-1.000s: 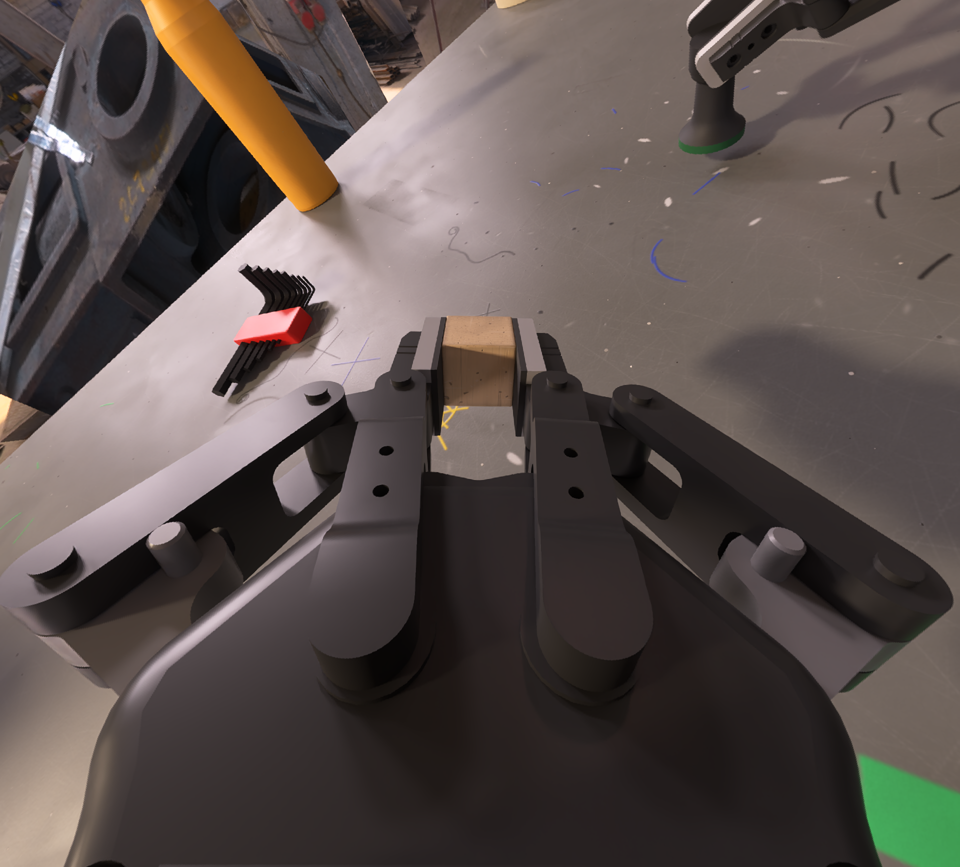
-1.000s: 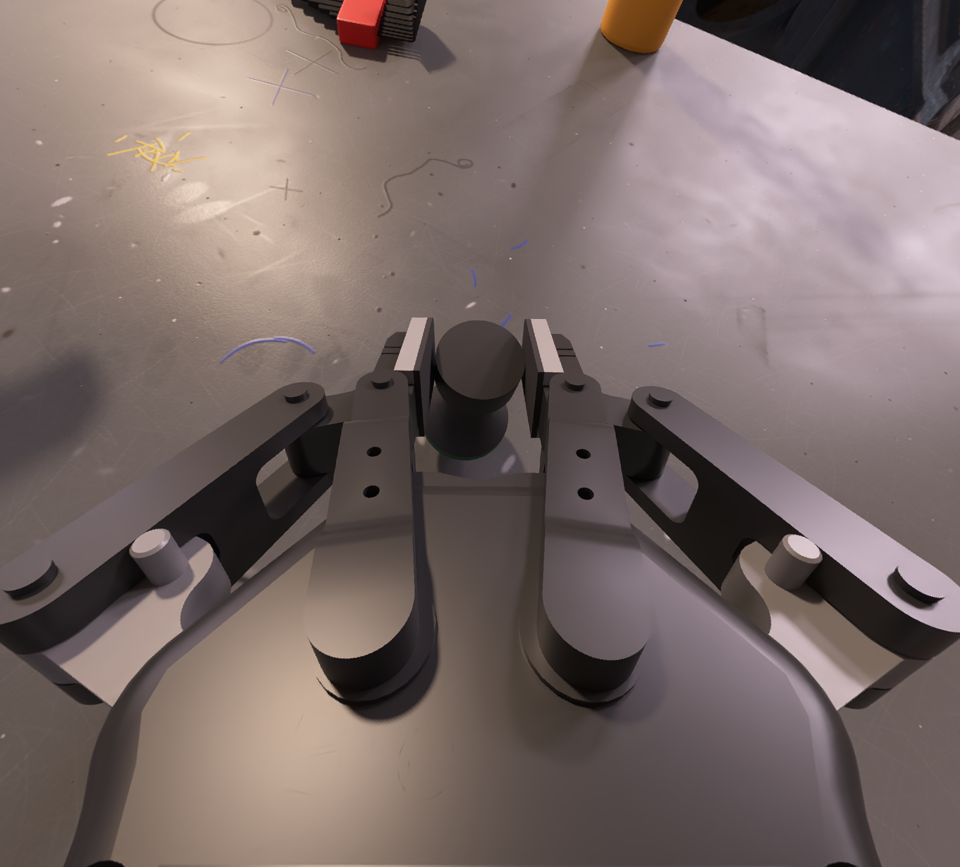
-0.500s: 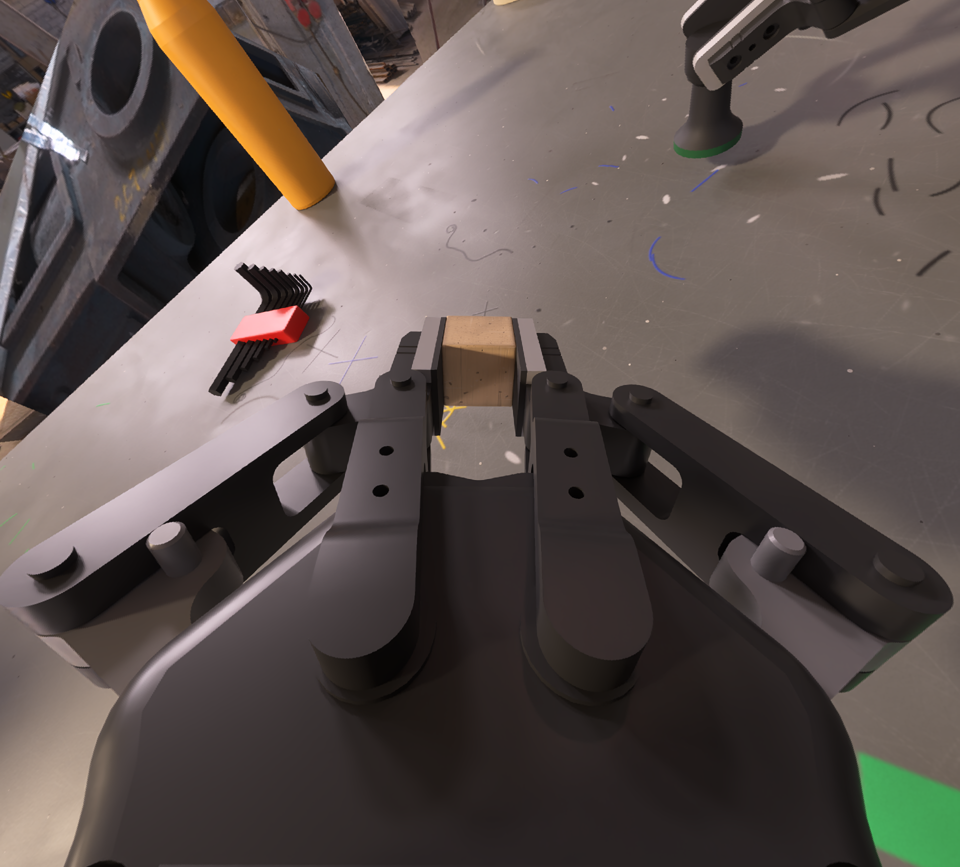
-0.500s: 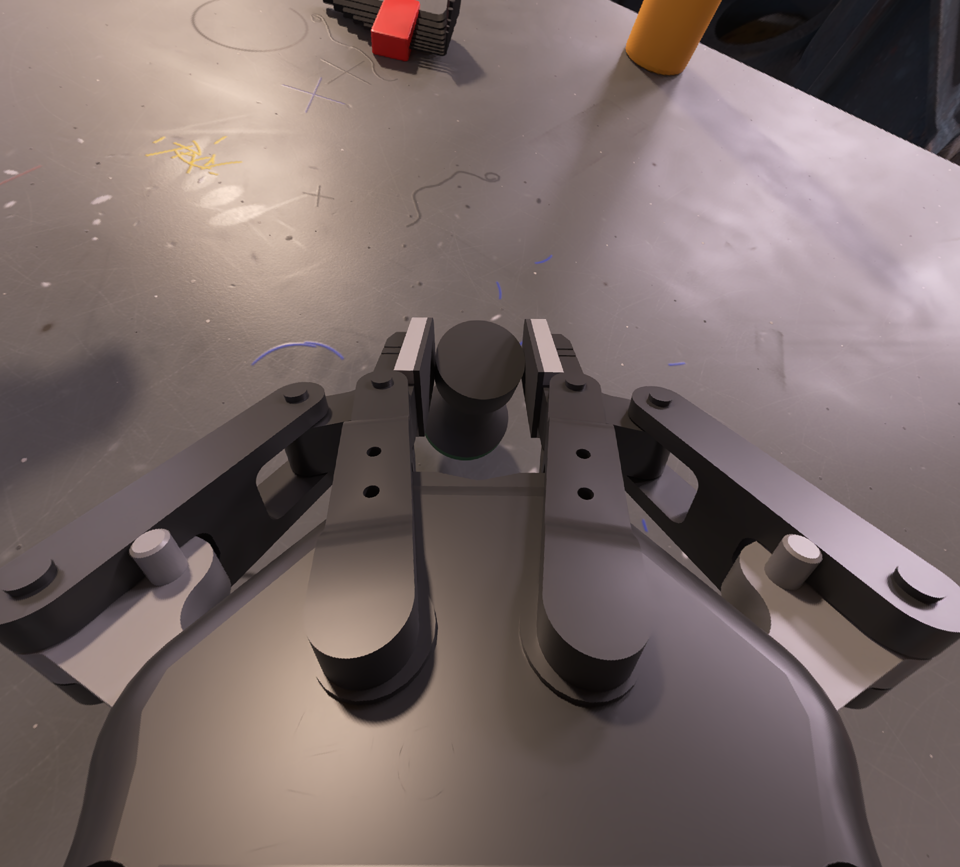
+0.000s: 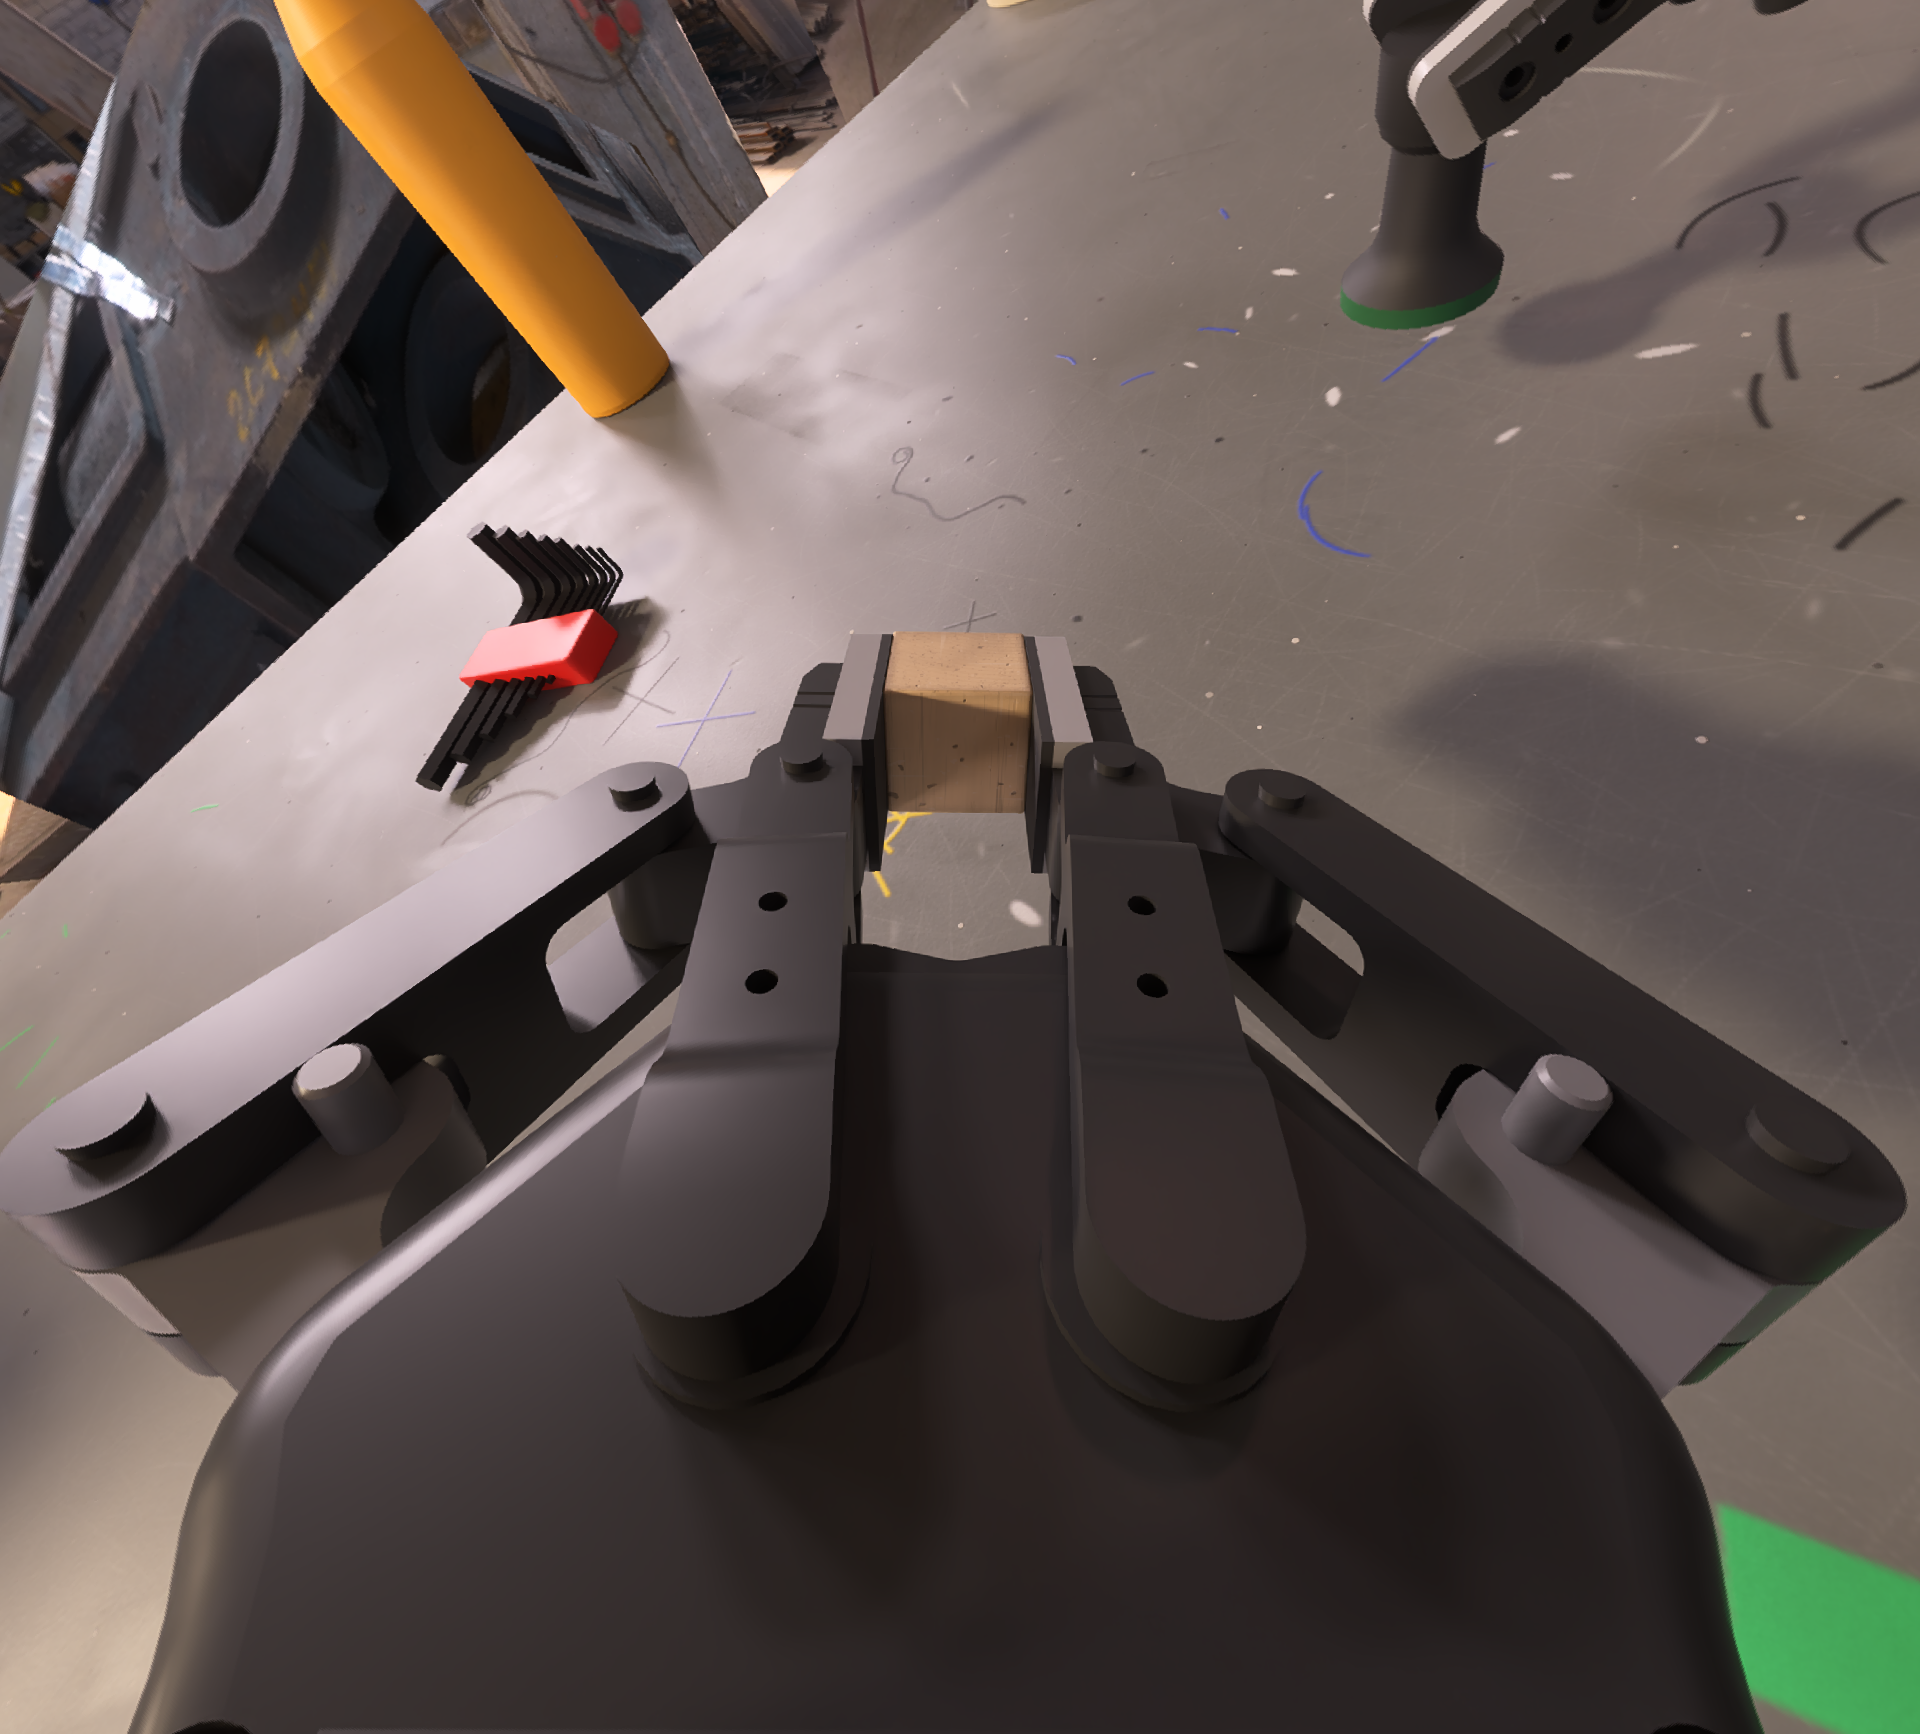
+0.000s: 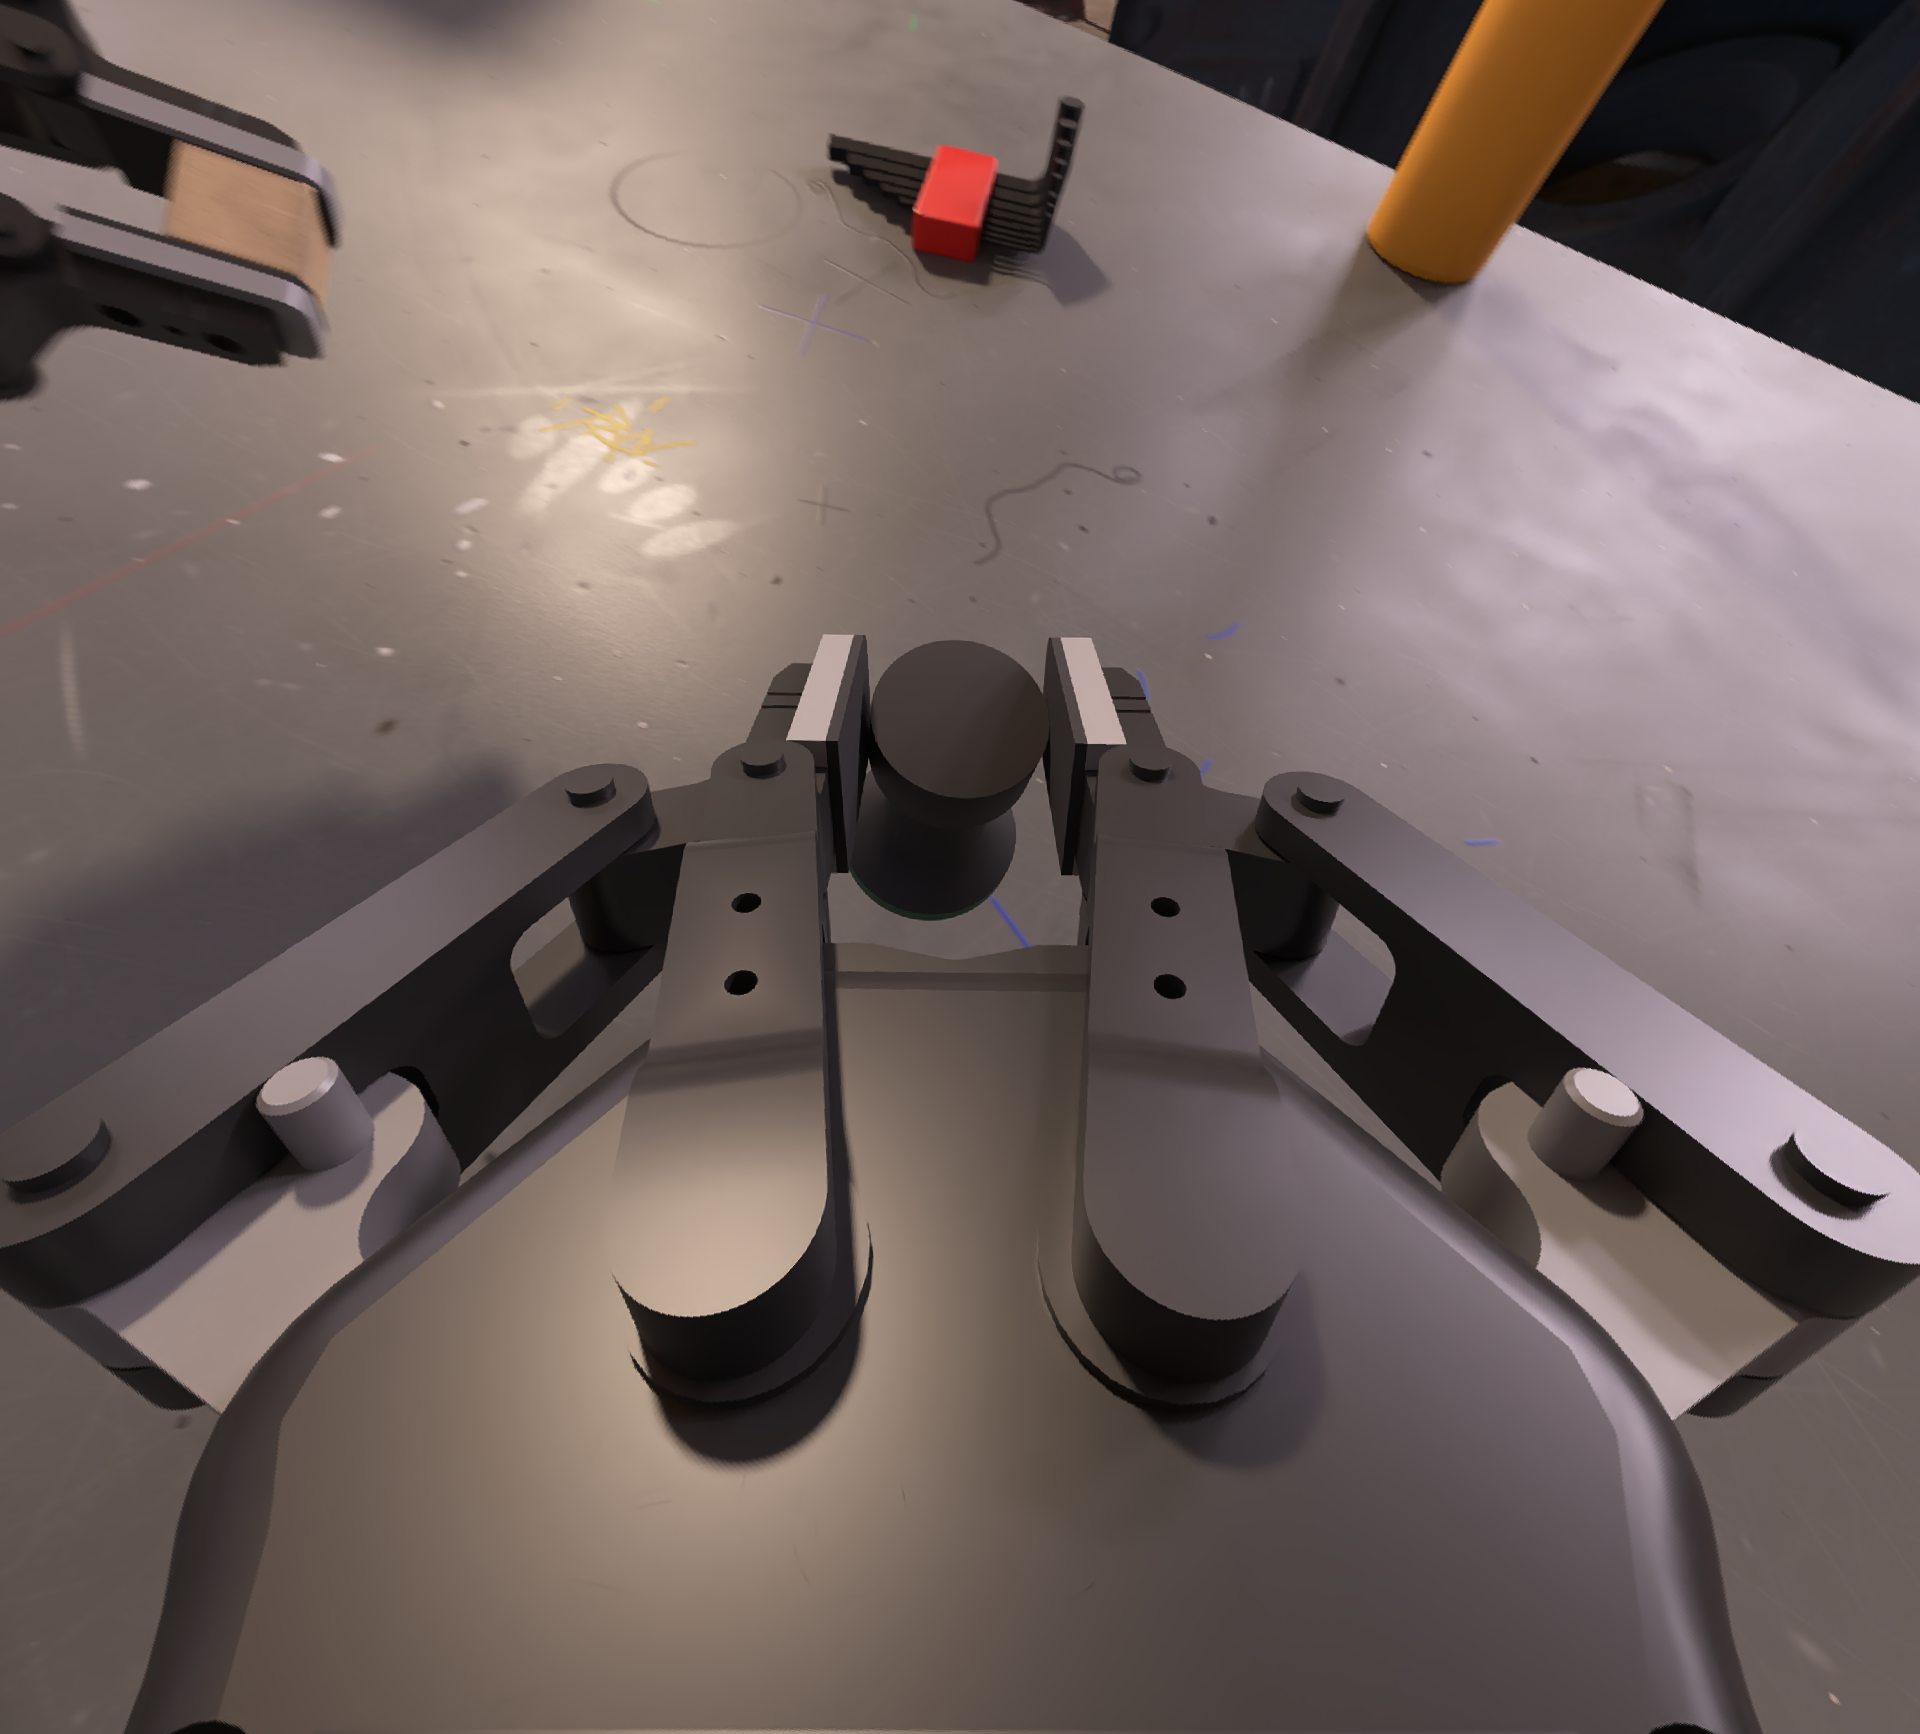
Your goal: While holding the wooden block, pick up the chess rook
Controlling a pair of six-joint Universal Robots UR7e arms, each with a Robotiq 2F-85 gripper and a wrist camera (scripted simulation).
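Left end effector (image 5: 958, 708) pinches wooden block (image 5: 956, 728), right end effector (image 6: 956, 708) chess rook (image 6: 954, 749); only the left wrist view shows its green base.

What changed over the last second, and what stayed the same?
The right gripper, shut on the dark chess rook with its green-felted base, rose: the rook now hangs clear of the grey table. The left gripper stays shut on the light wooden block, hardly moved.

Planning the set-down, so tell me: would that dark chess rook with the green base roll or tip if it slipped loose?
The dark chess rook with the green base looks rigid. Its wide flared foot probably favours standing, but the narrow waist could let it tip. Once on its side, its round body would likely roll across the grey table.
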